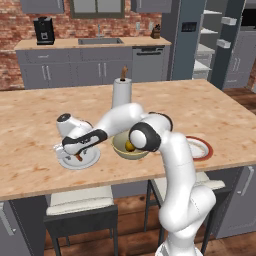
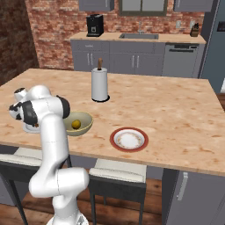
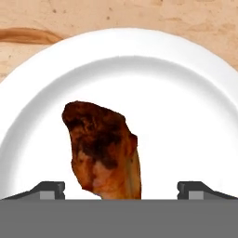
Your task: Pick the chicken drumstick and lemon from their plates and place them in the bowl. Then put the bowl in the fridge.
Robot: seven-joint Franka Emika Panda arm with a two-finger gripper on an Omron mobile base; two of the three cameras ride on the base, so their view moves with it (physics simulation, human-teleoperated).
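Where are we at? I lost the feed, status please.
Gripper open, low over drumstick on white plate. Lemon in bowl. Nothing in the way.

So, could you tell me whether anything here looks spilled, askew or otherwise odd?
Nothing stands out. The lemon sits in the bowl, the drumstick lies on its plate between the open gripper's fingertips, the red-rimmed plate is bare, and the paper towel roll stands upright.
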